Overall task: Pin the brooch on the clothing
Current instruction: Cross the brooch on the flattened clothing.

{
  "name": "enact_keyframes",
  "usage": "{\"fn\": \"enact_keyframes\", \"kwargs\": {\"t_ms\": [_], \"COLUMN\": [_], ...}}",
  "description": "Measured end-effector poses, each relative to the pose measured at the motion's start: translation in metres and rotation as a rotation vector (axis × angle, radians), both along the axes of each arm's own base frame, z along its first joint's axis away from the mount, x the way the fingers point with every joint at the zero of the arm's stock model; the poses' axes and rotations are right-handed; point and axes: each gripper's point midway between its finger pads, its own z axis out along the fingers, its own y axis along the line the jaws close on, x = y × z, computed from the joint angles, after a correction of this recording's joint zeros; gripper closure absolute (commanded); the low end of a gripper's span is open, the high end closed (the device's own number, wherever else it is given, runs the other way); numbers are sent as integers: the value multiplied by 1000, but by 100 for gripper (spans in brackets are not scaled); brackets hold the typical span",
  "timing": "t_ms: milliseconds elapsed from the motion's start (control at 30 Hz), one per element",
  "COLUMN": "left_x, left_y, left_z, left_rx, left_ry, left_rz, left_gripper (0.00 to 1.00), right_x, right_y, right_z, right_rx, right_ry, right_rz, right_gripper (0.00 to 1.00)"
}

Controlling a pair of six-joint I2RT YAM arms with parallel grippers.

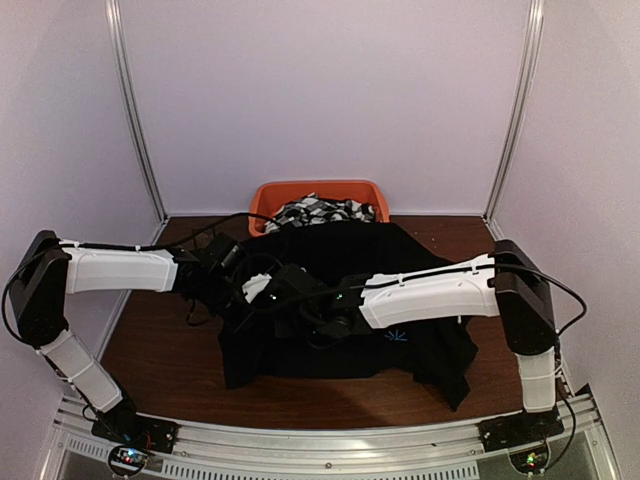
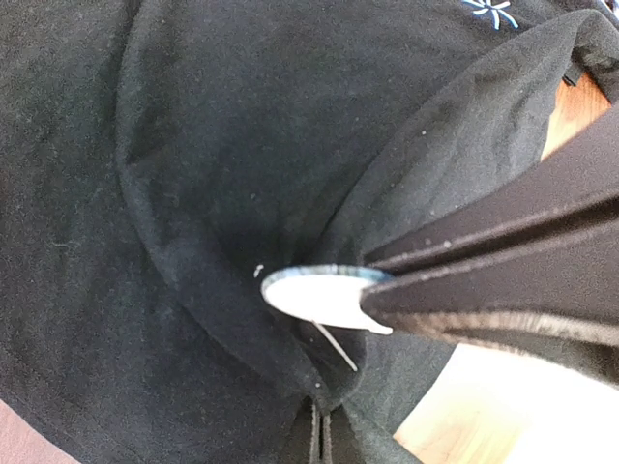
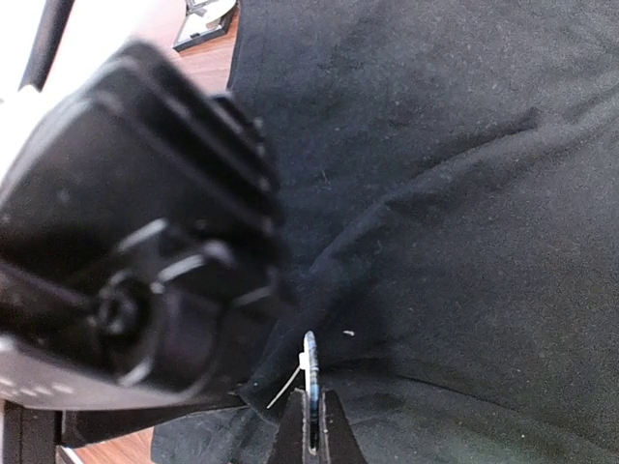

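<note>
The clothing (image 1: 330,250), a large black shirt with a light-blue starburst mark (image 1: 397,335), lies spread on the table. My right gripper (image 3: 311,440) is shut on the brooch (image 3: 310,372), a round white disc with a bluish rim seen edge-on. Its thin pin (image 3: 285,390) sticks out to the left beside a raised fold of cloth. In the left wrist view the brooch (image 2: 319,295) shows its white back, and the right gripper's fingers (image 2: 484,290) reach in from the right. My left gripper (image 2: 324,440) is shut on that fold of the shirt (image 2: 193,145), just below the brooch.
An orange basket (image 1: 270,200) with black-and-white patterned fabrics (image 1: 320,212) stands at the back edge. Brown table (image 1: 160,350) shows to the left of the shirt and in front of it. Metal frame posts rise at both back corners.
</note>
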Motion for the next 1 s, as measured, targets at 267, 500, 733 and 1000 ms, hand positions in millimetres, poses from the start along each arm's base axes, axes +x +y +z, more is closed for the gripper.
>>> {"fn": "enact_keyframes", "kwargs": {"t_ms": [267, 500, 733, 1000], "left_x": [-1, -1, -2, -3], "left_y": [-1, -1, -1, 0], "left_z": [0, 0, 0, 2], "left_rx": [-6, -7, -8, -16], "left_ry": [4, 7, 9, 11], "left_rz": [-3, -2, -2, 7], "left_gripper": [100, 100, 100, 100], "right_x": [1, 1, 2, 1], "right_y": [-2, -2, 1, 9], "right_z": [-13, -17, -16, -17], "right_rx": [-27, -35, -17, 56], "right_ry": [4, 4, 7, 18], "right_rz": [-6, -10, -13, -15], "right_gripper": [100, 100, 100, 100]}}
